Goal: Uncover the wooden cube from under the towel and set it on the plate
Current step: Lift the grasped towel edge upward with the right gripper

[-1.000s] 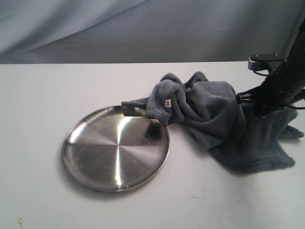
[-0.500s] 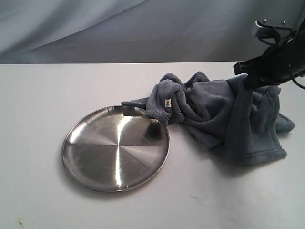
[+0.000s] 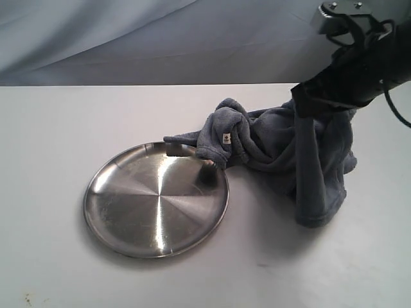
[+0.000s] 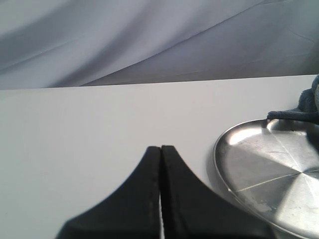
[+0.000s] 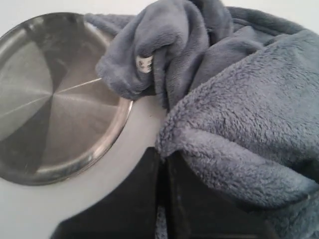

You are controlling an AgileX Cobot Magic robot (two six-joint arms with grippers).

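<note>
Towel (image 3: pixel 276 144), gripped by the right pincer (image 5: pixel 162 154), drapes onto the plate (image 3: pixel 128 212) edge; left pincer (image 4: pixel 160 149) closed, empty.

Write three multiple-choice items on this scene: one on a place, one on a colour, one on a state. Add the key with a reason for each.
1. Where does the towel's fold with the white tag lie?
A. Over the plate's rim
B. In the plate's centre
C. Well apart from the plate

2. What colour is the towel?
A. Red
B. Grey-blue
C. Yellow

3. How is the towel held?
A. Lying flat, untouched
B. One end held up by the right gripper, the rest hanging to the table
C. Folded neatly on the plate

Key: 1 A, the tagged fold overlaps the rim in both the exterior and the right wrist view. 2 B, the fleece is grey-blue in every view. 3 B, the cloth hangs from the closed gripper at the right of the exterior view.
</note>
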